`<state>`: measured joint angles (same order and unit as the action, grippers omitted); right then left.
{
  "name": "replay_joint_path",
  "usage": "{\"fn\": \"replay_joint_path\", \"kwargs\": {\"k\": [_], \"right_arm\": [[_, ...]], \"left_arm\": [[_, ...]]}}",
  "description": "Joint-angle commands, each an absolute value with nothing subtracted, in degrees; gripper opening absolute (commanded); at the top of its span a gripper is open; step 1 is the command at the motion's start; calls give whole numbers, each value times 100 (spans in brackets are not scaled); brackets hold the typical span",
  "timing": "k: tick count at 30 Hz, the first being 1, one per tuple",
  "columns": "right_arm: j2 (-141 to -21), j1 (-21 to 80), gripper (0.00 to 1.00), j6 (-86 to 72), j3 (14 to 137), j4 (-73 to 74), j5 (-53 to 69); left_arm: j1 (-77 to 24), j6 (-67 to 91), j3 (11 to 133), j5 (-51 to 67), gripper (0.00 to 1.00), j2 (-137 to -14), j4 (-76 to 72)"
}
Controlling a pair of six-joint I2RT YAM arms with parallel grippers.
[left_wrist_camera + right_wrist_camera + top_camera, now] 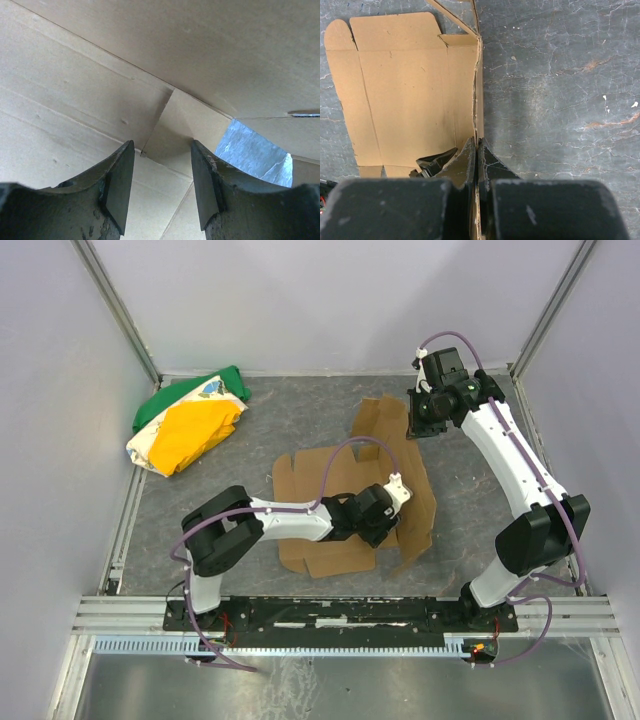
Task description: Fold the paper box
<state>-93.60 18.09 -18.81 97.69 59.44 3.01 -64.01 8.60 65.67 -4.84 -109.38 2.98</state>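
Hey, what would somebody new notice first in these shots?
The paper box, a partly folded brown cardboard sheet, sprawls across the middle of the table. The right claw pinches its raised far-right flap, while the left claw is open over its centre. A green, yellow and white cloth bundle sits far left.

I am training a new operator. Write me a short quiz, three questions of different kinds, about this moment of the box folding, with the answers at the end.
1. True or false: the right gripper is shut on a raised edge of the cardboard sheet.
2. Where does the cloth bundle lie?
A) on top of the sheet
B) at the far left, apart from the sheet
C) between the fingers of one gripper
3. Fill in the missing word: the left gripper is low over the sheet with its jaws ____ (open or shut).

Key: 1 true; 2 B; 3 open.
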Motion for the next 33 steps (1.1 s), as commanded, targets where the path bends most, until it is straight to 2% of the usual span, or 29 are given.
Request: {"fn": "replay_joint_path", "kwargs": {"k": [1,11,12,14,16,21,27,33], "right_arm": [[-9322,1788,2,-1913,9833,6039,394],[-9315,1787,2,-1889,9786,6051,499],[-9316,1792,2,-1890,9791,6055,507],[-9323,1800,2,-1890,9799,6076,523],[-9325,1802,2,-1885,9804,6103,535],[-9321,1800,2,-1780,9850,6210,486],[-9290,1815,2,-1547,9884,6272,505],[-9187,1827,2,-1404,9879,6103,689]], "left_arm": [[-6254,1153,6588,-718,57,-10287,536],[-5109,1581,6117,-1422,63,-8324,491],[-4944,1555,6023,-1605,65,-8198,387],[-4671,1520,5829,-1847,76,-8097,73],[-4288,1667,5860,-1746,80,-8265,-63],[-3271,2198,6690,-615,79,-9162,-127],[-2778,2644,7899,52,80,-10024,-153],[-2536,3411,8142,1223,76,-10457,-1100]]}}
